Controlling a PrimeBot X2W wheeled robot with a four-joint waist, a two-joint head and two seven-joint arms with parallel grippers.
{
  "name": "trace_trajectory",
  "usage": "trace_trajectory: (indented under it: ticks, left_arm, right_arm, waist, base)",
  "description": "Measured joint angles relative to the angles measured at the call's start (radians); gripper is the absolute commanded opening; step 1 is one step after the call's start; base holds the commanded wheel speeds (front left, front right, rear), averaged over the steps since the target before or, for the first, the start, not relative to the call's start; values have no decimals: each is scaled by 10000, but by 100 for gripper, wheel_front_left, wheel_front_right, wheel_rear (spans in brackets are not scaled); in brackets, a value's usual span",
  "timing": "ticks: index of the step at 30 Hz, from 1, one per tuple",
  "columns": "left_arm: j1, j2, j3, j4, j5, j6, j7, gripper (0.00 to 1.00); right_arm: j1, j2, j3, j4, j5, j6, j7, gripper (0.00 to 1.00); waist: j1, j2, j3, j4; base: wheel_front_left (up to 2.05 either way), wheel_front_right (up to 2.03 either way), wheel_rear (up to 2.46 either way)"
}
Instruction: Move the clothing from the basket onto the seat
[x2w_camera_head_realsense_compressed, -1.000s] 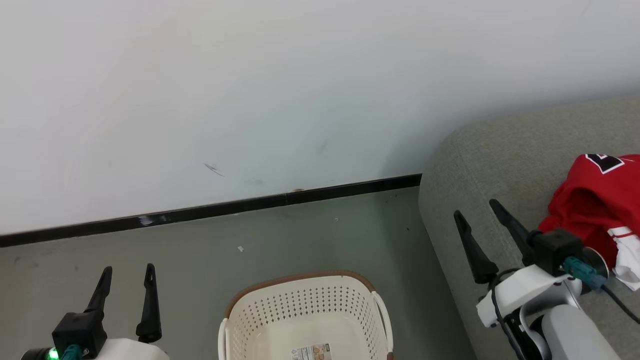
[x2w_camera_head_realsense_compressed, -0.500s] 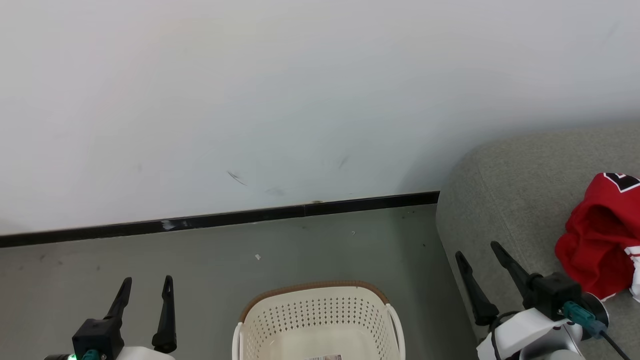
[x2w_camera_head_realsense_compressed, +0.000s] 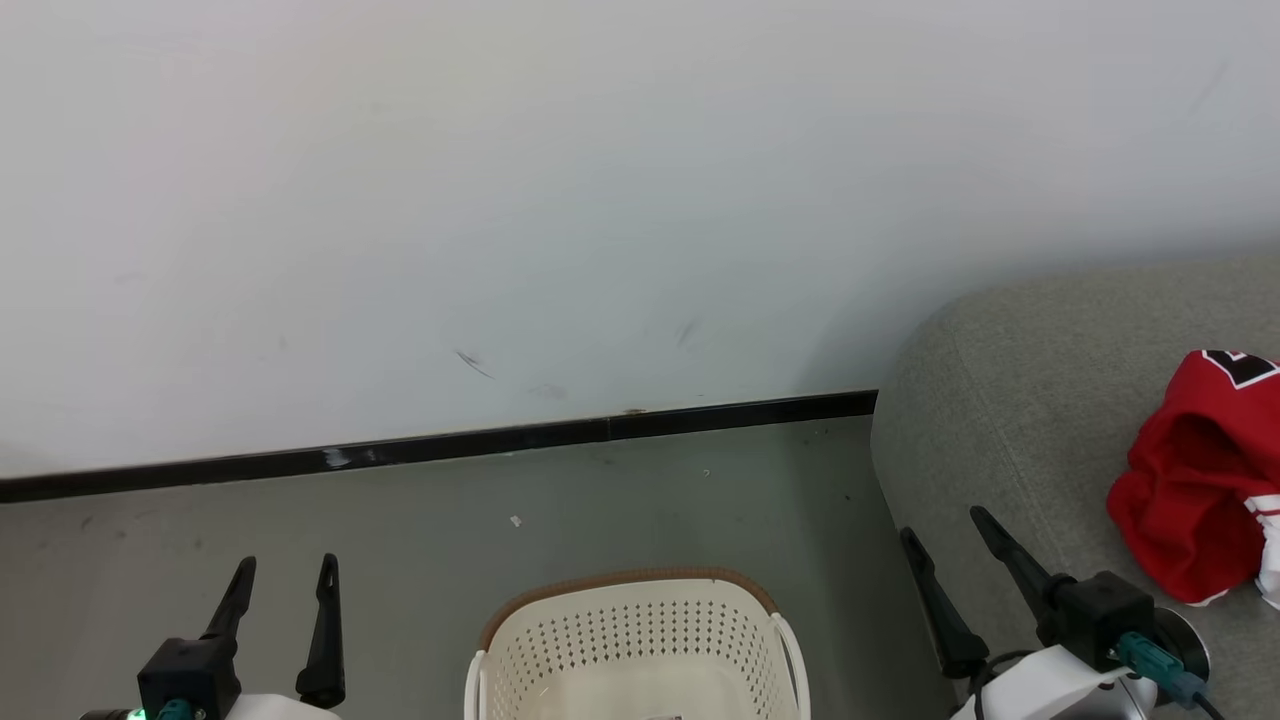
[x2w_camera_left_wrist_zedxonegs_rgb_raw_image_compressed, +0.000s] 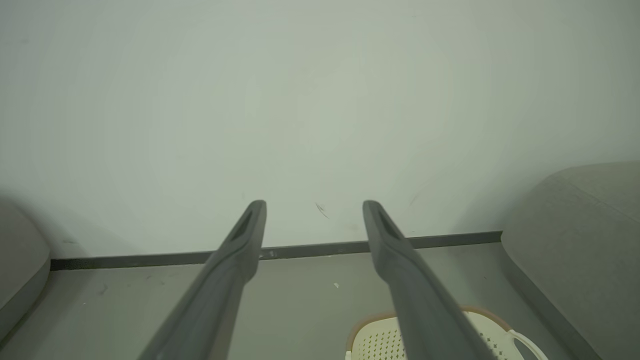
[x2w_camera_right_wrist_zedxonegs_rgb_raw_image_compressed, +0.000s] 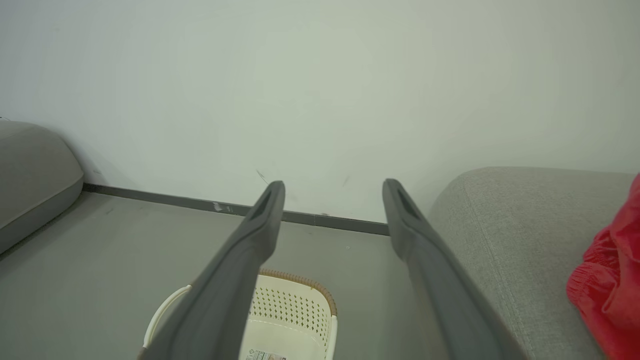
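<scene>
— Grippers?
— Spread apart, holding nothing: left gripper (x2w_camera_head_realsense_compressed: 288, 562) above the floor (x2w_camera_head_realsense_compressed: 560, 520), right gripper (x2w_camera_head_realsense_compressed: 941, 522) by the grey sofa (x2w_camera_head_realsense_compressed: 1010, 400), at its rounded end.
— Clothing?
— Red sports clothing (x2w_camera_head_realsense_compressed: 1180, 500) heaped on the sofa, near its front edge. Laundry basket (x2w_camera_head_realsense_compressed: 630, 578) on the floor, between both grippers.

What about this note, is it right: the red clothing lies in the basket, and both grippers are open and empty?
Not quite. The red clothing lies on the grey sofa, not in the basket, as the head view shows. The left gripper and right gripper are open and empty, as noted.
</scene>
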Motion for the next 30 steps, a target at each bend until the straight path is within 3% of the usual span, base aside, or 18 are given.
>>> trace_trajectory:
  ticks: [22,23,30]
  left_arm:
    - [4,29,221,88,58,23,-2,100]
    - [7,-10,205,159,42,31,2,0]
    - [405,-516,17,606,-107,-10,98,0]
  right_arm:
    - [236,8,-10,-518,445,0,0,100]
    - [236,21,-4,-470,437,2,6,0]
    - [658,111,65,38,556,2,46,0]
  waist:
    - [0,0,80,24]
    - [0,0,82,25]
    - [0,0,89,23]
  base:
    - [0,0,0]
    - [0,0,0]
    - [0,0,0]
